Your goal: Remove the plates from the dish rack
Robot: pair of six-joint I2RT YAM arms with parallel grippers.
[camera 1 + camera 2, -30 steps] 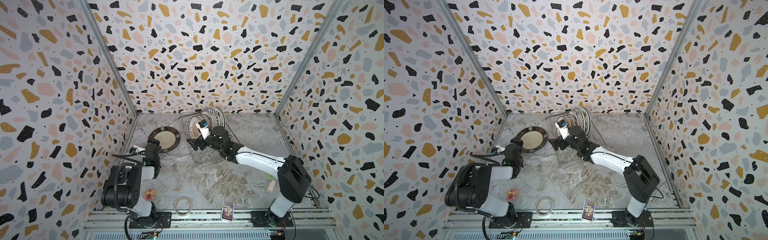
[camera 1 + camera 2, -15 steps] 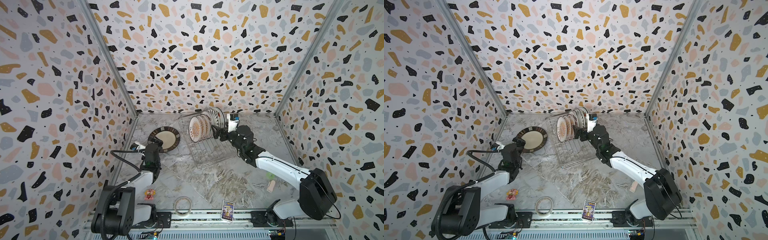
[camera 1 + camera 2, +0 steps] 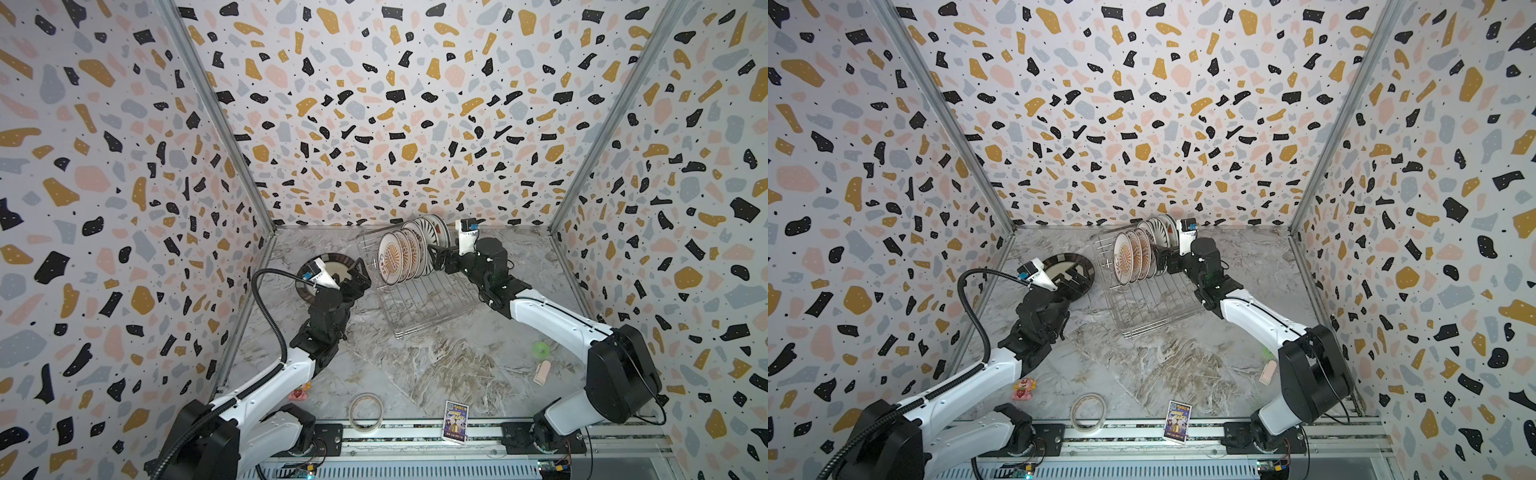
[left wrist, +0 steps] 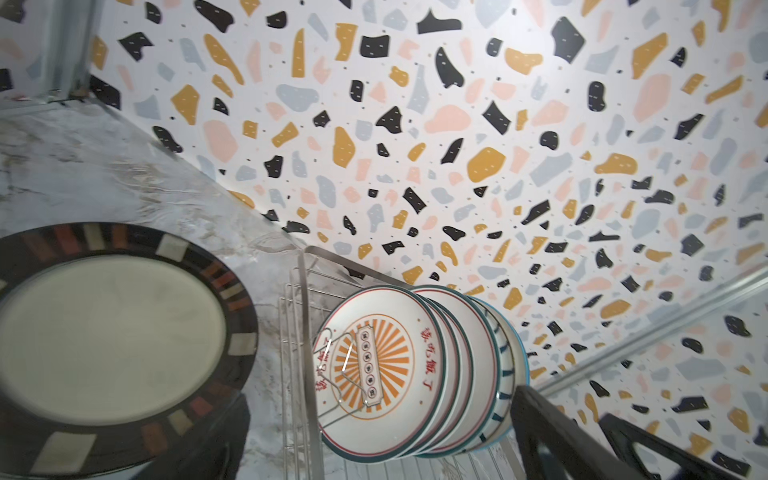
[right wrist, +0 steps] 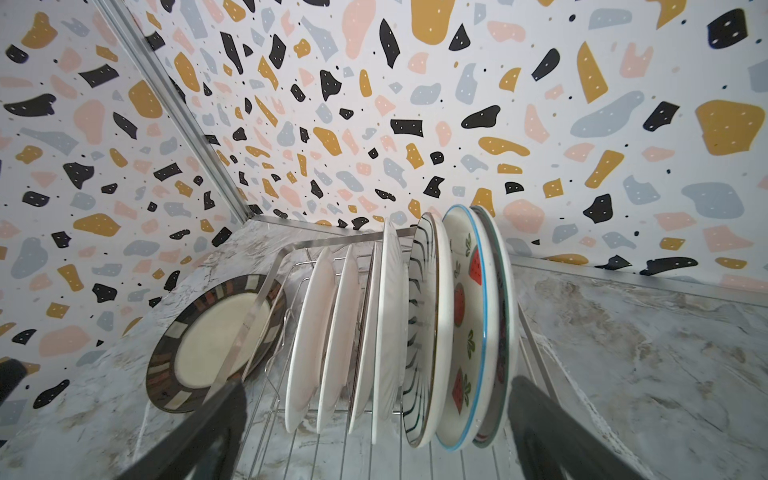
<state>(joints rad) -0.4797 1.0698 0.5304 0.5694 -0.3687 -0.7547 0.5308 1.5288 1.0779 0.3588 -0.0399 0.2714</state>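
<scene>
White plates [image 3: 405, 255], printed with an orange sunburst, black stripes or watermelon slices, are stood on edge in a row at the far end of the wire dish rack [image 3: 432, 305]. A dark-rimmed plate [image 4: 112, 332] is laid flat on the bench [image 3: 415, 365] beside it. The left tool [image 3: 360, 277] is held spread by that plate's edge. The right tool [image 3: 437, 258] is held spread beside the row, with nothing pinched.

Dish rack [image 3: 432, 299]: one. Plates [image 5: 461, 332] standing in it: seven, as far as edges separate. Dark-rimmed plate [image 4: 112, 332], flat, left: one. Near edge: one tape ring [image 3: 365, 411], one printed card [image 3: 456, 419], one pink figurine [image 3: 1023, 388]. Right: one green ball [image 3: 540, 349].
</scene>
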